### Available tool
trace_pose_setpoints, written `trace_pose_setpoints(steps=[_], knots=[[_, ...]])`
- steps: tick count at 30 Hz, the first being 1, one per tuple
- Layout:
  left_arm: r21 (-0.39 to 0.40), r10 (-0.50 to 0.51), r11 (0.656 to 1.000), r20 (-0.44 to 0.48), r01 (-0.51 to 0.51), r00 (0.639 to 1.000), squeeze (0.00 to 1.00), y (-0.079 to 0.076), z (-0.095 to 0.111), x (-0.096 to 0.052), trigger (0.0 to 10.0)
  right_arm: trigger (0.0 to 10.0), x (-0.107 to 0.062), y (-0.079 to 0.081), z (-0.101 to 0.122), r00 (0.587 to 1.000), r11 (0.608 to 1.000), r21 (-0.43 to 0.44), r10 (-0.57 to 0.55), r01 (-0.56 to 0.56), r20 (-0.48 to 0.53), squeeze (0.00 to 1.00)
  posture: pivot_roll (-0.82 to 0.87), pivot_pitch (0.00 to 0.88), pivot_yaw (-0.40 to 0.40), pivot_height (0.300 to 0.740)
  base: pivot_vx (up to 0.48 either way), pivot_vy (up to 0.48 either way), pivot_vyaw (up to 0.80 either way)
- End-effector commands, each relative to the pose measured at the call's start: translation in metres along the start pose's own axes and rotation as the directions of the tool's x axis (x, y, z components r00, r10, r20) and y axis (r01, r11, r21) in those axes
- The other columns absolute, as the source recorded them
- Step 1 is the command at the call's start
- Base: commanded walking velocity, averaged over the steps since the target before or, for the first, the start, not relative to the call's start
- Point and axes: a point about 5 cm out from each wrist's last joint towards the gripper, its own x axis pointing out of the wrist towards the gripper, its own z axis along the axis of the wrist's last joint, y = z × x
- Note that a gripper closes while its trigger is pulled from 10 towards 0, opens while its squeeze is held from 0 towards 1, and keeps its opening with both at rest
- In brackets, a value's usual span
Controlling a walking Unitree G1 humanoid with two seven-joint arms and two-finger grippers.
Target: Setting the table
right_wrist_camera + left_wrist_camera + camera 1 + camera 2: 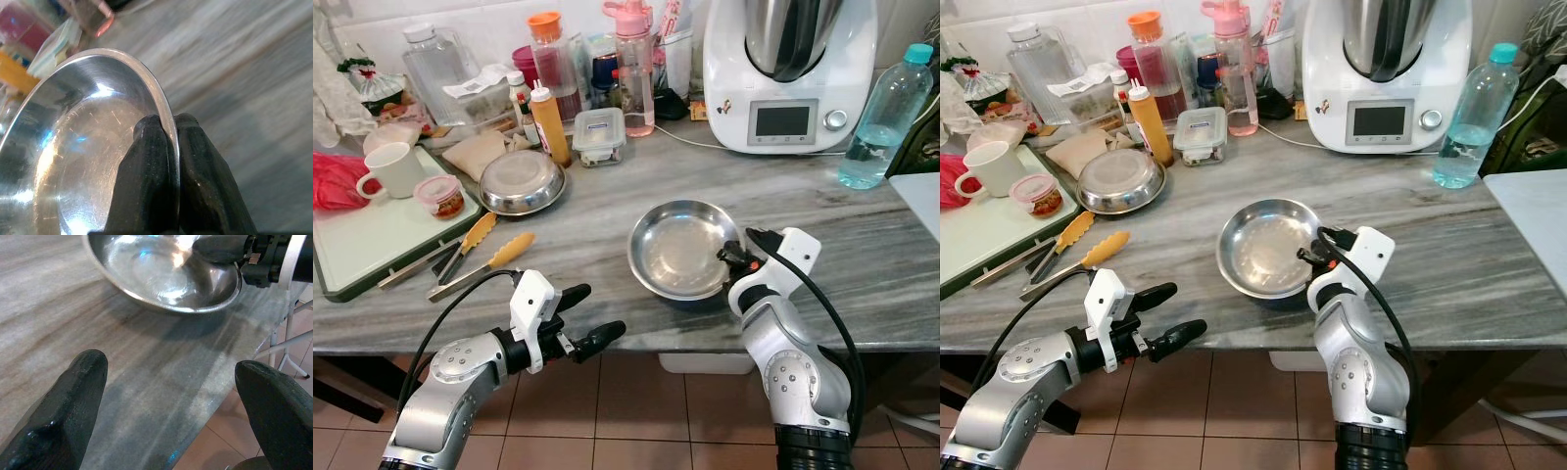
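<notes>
Left eye view, centre: right gripper [736,257] pinches steel bowl [674,247] rim; left gripper [590,315] spread, empty. Steel bowls: two, second [521,181] upper left.

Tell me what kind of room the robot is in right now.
Most likely a home kitchen: a marble-look countertop crowded with a countertop cooking machine, sauce bottles, tongs and steel bowls. The right gripper pinches one steel bowl's rim.

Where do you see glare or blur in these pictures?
Right wrist view: bright glare spots inside the bowl, and the counter behind is blurred. Left wrist view: glare on the bowl, and the near fingers are soft. Both eye views: sharp, evenly lit, with mild shine on the bowl.
</notes>
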Motion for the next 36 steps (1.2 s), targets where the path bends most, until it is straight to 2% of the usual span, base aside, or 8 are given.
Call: trace_pose_setpoints(steps=[1,3,8,13,31,32,33,36], knots=[[0.010,-0.003,1.000,0.004,0.003,1.000,0.00,0.000,0.001,-0.001,10.0,10.0,-0.001,0.019,-0.020,0.994,0.997,0.055,0.061,-0.056,-0.093,0.00,-0.10,0.040,0.104,0.740,0.000,0.000,0.00],[0.009,-0.001,1.000,0.007,0.001,1.000,0.00,-0.001,0.000,0.000,10.0,10.0,-0.003,0.019,-0.022,0.991,0.995,0.082,0.071,-0.062,-0.112,0.00,-0.10,0.039,0.101,0.740,0.000,0.000,0.00],[0.009,0.001,1.000,0.008,-0.001,1.000,0.00,-0.003,0.001,0.000,10.0,10.0,-0.010,0.008,-0.031,0.981,0.999,-0.021,0.036,-0.041,-0.192,0.00,-0.10,0.038,0.102,0.740,0.000,0.000,0.00],[0.014,-0.012,1.000,0.004,0.012,1.000,0.00,-0.005,0.006,0.001,10.0,10.0,-0.012,0.007,-0.039,0.969,0.998,-0.028,0.044,-0.053,-0.245,0.00,-0.11,0.039,0.104,0.740,0.000,0.000,0.00],[0.012,-0.033,0.999,-0.014,0.033,0.999,0.00,-0.006,0.008,0.001,10.0,10.0,-0.003,0.009,-0.033,0.981,0.999,-0.035,0.031,-0.038,-0.193,0.00,-0.11,0.045,0.108,0.740,0.000,0.000,0.00],[0.012,-0.034,0.999,-0.014,0.035,0.999,0.00,-0.006,0.008,0.001,10.0,10.0,-0.002,0.009,-0.032,0.982,0.999,-0.031,0.034,-0.040,-0.186,0.25,-0.11,0.044,0.107,0.740,0.000,0.000,0.00],[0.011,-0.035,0.999,-0.014,0.035,0.999,0.00,-0.006,0.007,0.002,10.0,10.0,-0.002,0.009,-0.031,0.982,0.999,-0.030,0.034,-0.040,-0.185,1.00,-0.11,0.044,0.106,0.740,0.000,0.000,0.00],[0.010,-0.037,0.999,-0.016,0.037,0.999,0.00,-0.006,0.007,0.002,10.0,10.0,-0.002,0.009,-0.032,0.982,0.999,-0.032,0.034,-0.040,-0.185,1.00,-0.10,0.042,0.106,0.740,0.000,0.000,0.00]])
